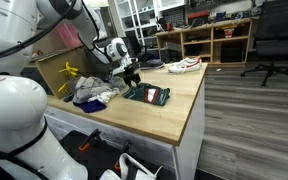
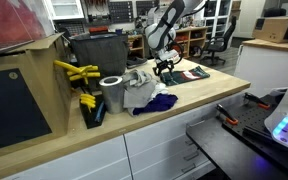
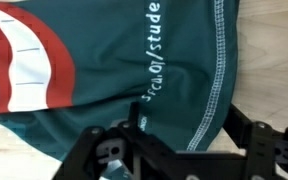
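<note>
A dark green garment (image 3: 134,60) with a red and white patch and white lettering lies flat on the wooden table (image 1: 174,115). It also shows in both exterior views (image 1: 147,95) (image 2: 185,73). My gripper (image 3: 169,140) is open and hovers just above the garment's near hem, with one black finger on each side of the fabric edge. In both exterior views the gripper (image 1: 132,78) (image 2: 164,68) hangs low over the garment's end, next to a clothes pile.
A heap of white and blue clothes (image 1: 92,93) (image 2: 144,95) lies beside the garment. Yellow clamps (image 2: 76,72), a grey roll (image 2: 112,93) and a black bin (image 2: 99,50) stand behind. A white and red shoe (image 1: 184,65) sits at the table's far edge.
</note>
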